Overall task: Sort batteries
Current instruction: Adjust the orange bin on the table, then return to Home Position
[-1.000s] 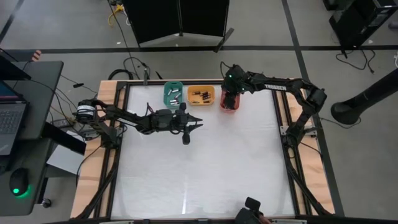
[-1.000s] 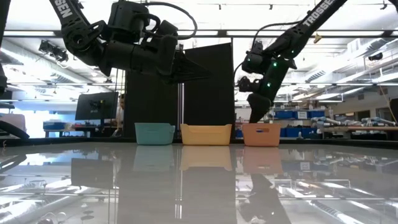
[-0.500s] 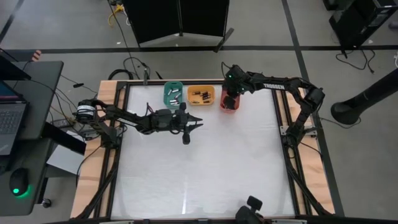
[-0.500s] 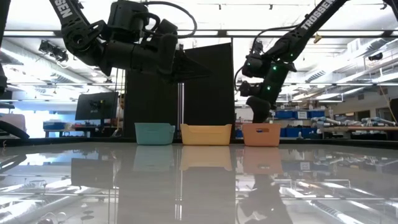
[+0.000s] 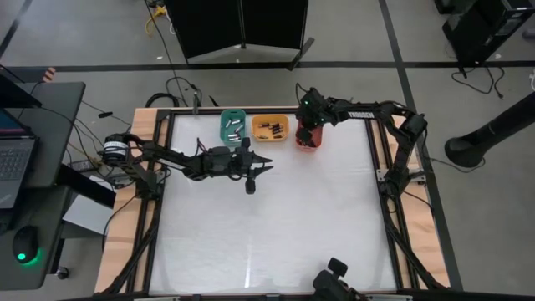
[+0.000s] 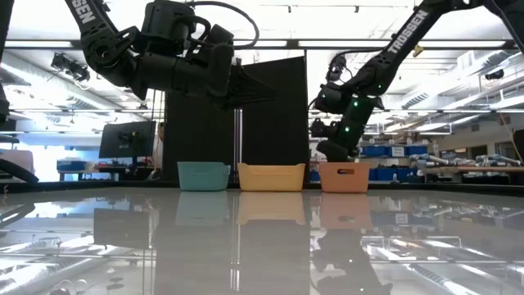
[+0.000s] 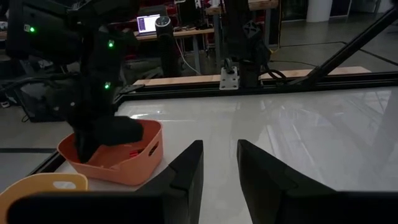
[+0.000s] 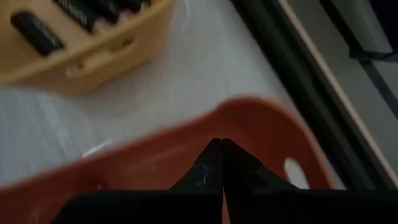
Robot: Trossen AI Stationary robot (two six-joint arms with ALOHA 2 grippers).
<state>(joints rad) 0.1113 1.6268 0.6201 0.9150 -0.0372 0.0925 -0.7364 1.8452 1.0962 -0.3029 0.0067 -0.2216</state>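
Three small trays stand in a row at the table's far edge: a green tray (image 5: pixel 224 127) with silvery batteries (image 5: pixel 234 125), an orange tray (image 5: pixel 270 118) with dark batteries (image 8: pixel 36 32), and a red tray (image 5: pixel 317 147). My right gripper (image 8: pixel 221 144) is shut, with its fingers pointing down inside the red tray (image 7: pixel 124 169). Nothing shows between those fingers. My left gripper (image 7: pixel 219 148) hangs open and empty above the table, just nearer than the orange tray and well above the table top. My right gripper reaches from above down past the red tray's rim (image 8: pixel 261 118). Its shut fingertips (image 8: pixel 211 155) stand before the tray's inner wall. Whether they touch the tray or a battery in it, I cannot tell.
The wide white table top (image 5: pixel 267 226) spreads in front of the trays toward the near edge. Dark frame rails (image 5: pixel 384 192) run along the table's sides. A black camera mount (image 5: pixel 333 280) sits at the near edge.
My right gripper has shifted a little toward the table's left and sunk lower into the red tray, its forearm tipping steeper. My left arm has kept still.
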